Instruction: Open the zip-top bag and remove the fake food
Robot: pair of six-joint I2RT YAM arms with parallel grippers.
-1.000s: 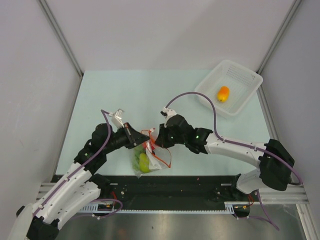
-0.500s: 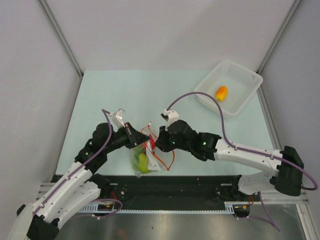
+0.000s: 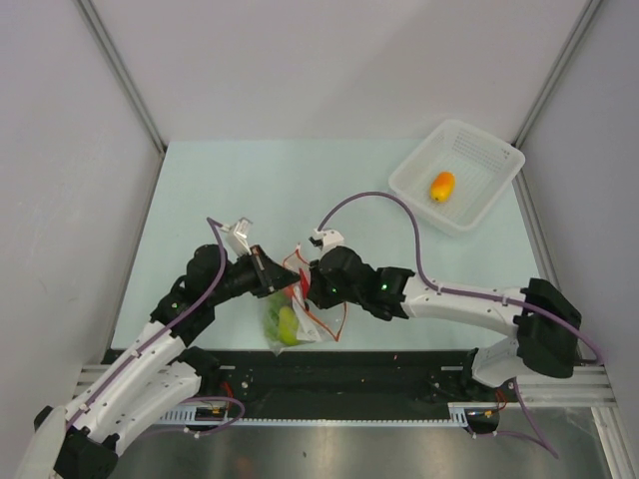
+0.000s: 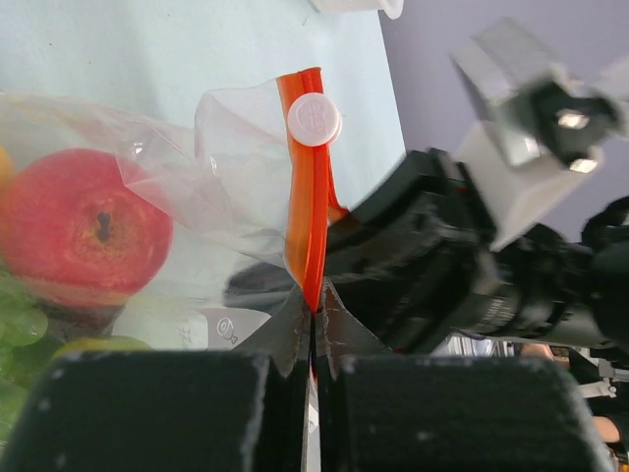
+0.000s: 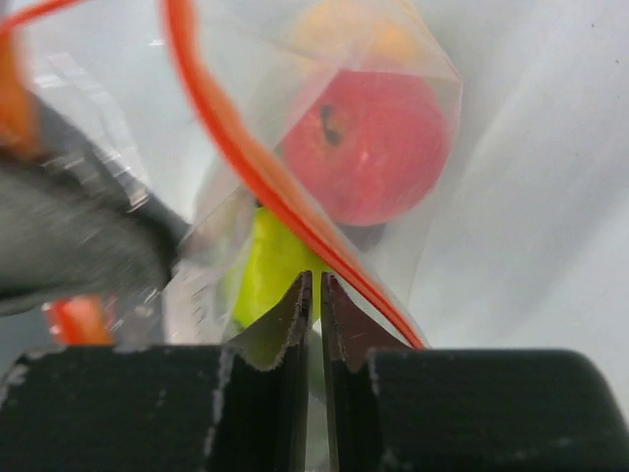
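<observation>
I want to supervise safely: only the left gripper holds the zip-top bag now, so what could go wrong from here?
1. The left gripper pinches only the thin edge of the orange strip of the zip-top bag; it may slip out under pull.
2. The right gripper is shut on nothing in the bag's mouth, close to the clear film, which could stretch or tear.
3. The bag is close to the table's near edge, so the red apple may roll off once freed.

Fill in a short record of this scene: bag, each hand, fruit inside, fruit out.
left hand: shut on the orange zip strip
right hand: shut and empty, in the bag's mouth
zip-top bag: held by the left hand only, mouth partly open
inside: red apple, yellow-green fruit
basket: far right, holds one orange fruit
</observation>
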